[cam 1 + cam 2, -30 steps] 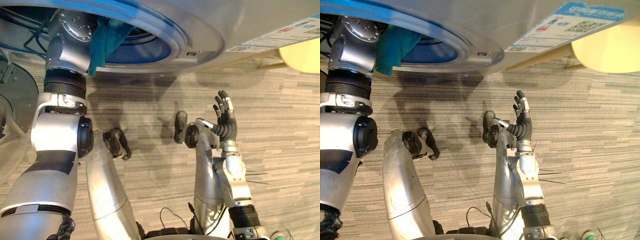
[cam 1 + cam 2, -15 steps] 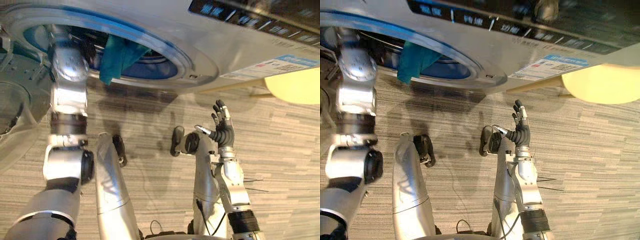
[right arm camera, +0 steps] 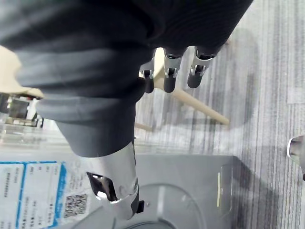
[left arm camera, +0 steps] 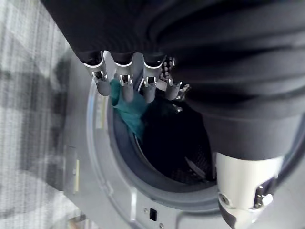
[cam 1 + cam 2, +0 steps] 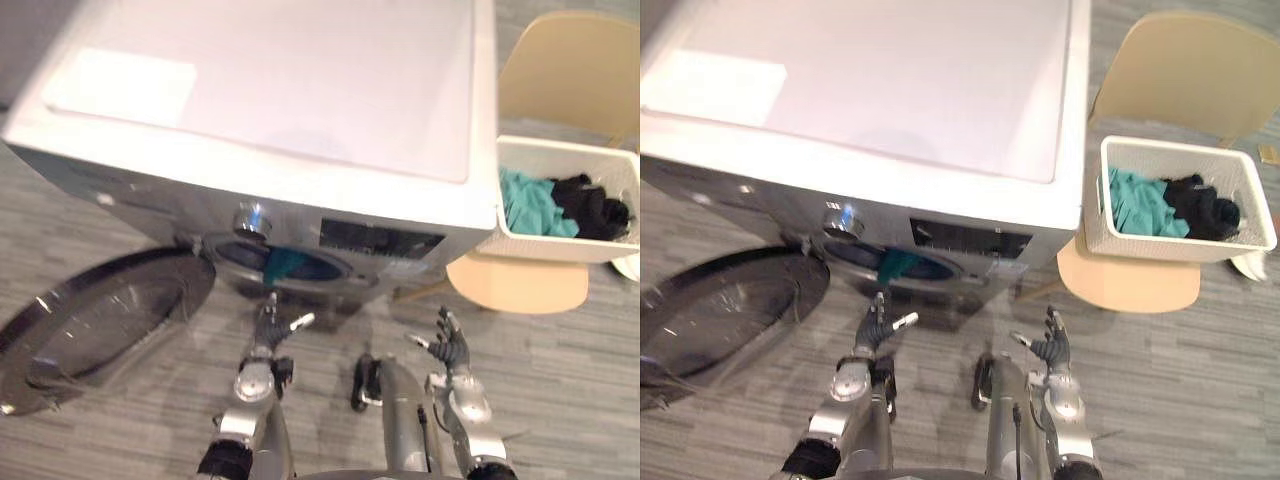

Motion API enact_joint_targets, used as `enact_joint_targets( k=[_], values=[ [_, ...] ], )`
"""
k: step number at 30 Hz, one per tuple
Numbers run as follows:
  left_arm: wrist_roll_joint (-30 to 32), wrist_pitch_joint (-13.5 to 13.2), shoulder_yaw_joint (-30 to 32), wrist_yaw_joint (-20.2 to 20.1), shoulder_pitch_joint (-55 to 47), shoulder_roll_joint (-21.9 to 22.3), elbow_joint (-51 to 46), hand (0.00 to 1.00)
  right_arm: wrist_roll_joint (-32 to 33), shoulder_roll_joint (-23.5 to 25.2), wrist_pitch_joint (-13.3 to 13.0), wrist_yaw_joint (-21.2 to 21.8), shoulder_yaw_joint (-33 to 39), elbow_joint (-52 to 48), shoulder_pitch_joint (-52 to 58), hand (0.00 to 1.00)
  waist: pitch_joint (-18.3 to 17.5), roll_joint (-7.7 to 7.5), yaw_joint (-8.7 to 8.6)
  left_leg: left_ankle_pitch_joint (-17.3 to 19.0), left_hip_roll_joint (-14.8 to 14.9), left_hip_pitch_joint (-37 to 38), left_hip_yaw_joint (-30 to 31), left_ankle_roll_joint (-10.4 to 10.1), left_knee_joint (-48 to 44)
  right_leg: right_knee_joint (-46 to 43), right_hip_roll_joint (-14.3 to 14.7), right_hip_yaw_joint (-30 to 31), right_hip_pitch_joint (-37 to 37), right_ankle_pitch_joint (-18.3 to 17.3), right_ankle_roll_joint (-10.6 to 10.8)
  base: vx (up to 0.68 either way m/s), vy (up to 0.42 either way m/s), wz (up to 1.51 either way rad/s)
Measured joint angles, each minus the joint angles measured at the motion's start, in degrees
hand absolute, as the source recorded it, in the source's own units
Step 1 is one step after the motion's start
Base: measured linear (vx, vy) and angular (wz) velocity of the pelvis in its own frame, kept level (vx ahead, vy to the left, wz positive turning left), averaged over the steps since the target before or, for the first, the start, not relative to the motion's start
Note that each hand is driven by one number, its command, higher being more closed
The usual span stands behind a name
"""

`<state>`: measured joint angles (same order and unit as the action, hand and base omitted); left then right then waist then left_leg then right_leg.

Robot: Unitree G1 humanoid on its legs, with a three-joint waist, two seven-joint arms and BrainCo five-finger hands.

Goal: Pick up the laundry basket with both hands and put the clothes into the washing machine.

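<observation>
On the grey floor (image 5: pixel 560 370) stands the washer (image 5: pixel 300 100), door (image 5: pixel 100 310) open, a teal cloth (image 5: pixel 283 262) hanging at its drum mouth. The left hand (image 5: pixel 270 325) is just before that mouth, fingers straight, empty. The right hand (image 5: pixel 450 350) is spread, empty. The basket (image 5: pixel 1160 247) of clothes (image 5: pixel 1135 208) sits on a chair (image 5: pixel 1185 70).

No wording is coming through clearly anywhere. A blue-and-white sticker (image 3: pixel 28 191) is showing on the front of the washing machine (image 5: pixel 300 100), beside the door opening. It is carrying rows of print too small to make out, plus a QR code (image 3: pixel 75 205). The dark control panel (image 5: pixel 382 240) is showing no legible characters. A narrow yellow strip label (image 4: pixel 99 124) is sitting on the door surround, its print unreadable.
</observation>
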<state>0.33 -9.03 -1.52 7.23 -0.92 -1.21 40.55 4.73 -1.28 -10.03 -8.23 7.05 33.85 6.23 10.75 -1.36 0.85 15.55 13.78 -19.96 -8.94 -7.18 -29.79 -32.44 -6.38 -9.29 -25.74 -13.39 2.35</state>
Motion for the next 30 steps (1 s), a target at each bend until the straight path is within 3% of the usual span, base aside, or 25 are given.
enact_joint_targets(
  k=[4,6,8,14,22,25,28,29,30],
  values=[
    [-0.9,0.1,4.6,-0.9,-0.5,-1.1,10.6,0.00,3.2,-0.8,0.3,1.0,2.7,10.0,-0.3,0.00,-4.6,1.07,-0.24,-6.1,-1.5,8.9,-3.6,0.1,14.6,14.1,1.6,1.5,7.2,6.2,0.6,0.15,0.060,-0.26],
    [-0.8,0.2,6.4,-1.1,-1.0,-1.8,13.2,0.00,3.8,-2.1,0.5,1.1,4.5,15.4,-0.8,0.00,-5.7,2.61,-0.44,-9.3,-2.7,13.8,-4.6,0.1,22.3,23.2,2.4,1.6,12.3,10.7,1.1,0.18,0.078,-0.21],
    [-0.8,0.3,7.5,-1.1,-1.4,-2.3,14.1,0.00,4.2,-2.8,0.7,1.6,5.6,17.4,-0.7,0.00,-6.1,3.18,-1.41,-10.0,-3.3,16.3,-4.7,0.2,24.4,28.5,2.6,1.5,16.4,13.0,1.6,0.11,0.082,-0.04],
    [-0.8,0.4,8.7,-2.3,-1.6,-4.2,15.4,0.00,6.2,-3.6,1.2,3.3,7.2,20.0,-0.8,0.00,-6.6,3.00,-3.02,-10.1,-4.9,20.9,-5.0,0.3,25.8,38.0,2.4,1.8,24.6,17.3,2.3,0.02,0.035,-0.01],
    [-1.8,0.4,8.3,-2.2,-2.9,-3.9,16.3,0.00,6.6,-4.1,1.5,3.3,7.3,21.6,-0.9,0.00,-6.9,2.82,-2.95,-8.9,-5.0,22.6,-5.2,1.0,25.7,38.3,3.3,7.9,23.3,19.3,1.9,-0.08,-0.007,-0.32],
    [-2.0,0.4,8.1,-2.2,-3.2,-3.8,16.3,0.00,6.8,-4.2,1.5,3.2,7.9,21.5,-2.4,0.00,-6.5,2.01,-2.82,-6.6,-6.5,22.5,-6.4,1.3,25.5,38.4,3.7,13.8,19.7,20.2,2.5,-0.16,0.017,-1.06],
    [-2.0,0.4,7.9,-2.2,-2.3,-3.7,16.4,0.00,8.3,-4.3,1.4,2.8,7.9,21.0,-4.6,0.00,-5.8,1.83,-3.02,-3.8,-6.9,20.2,-12.3,2.0,21.7,38.2,5.3,22.5,14.9,20.4,2.4,-0.06,0.015,-1.63],
    [-2.0,0.4,7.7,-2.2,-1.2,-4.0,16.4,0.00,8.7,-4.3,1.4,2.1,7.6,21.0,-5.4,0.00,-5.0,1.54,-3.05,-3.1,-6.4,18.9,-16.1,2.6,19.1,38.2,5.4,21.8,12.6,21.4,0.8,-0.04,-0.010,-1.69],
    [-2.0,0.4,7.0,-2.2,-0.3,-4.2,16.5,0.00,8.8,-4.2,1.5,1.8,7.6,21.0,-6.4,0.00,-4.1,2.27,-2.99,-2.5,-4.5,17.7,-20.7,3.0,17.6,37.6,4.8,15.8,10.5,20.8,-1.8,-0.05,-0.031,-1.69]
  ],
)
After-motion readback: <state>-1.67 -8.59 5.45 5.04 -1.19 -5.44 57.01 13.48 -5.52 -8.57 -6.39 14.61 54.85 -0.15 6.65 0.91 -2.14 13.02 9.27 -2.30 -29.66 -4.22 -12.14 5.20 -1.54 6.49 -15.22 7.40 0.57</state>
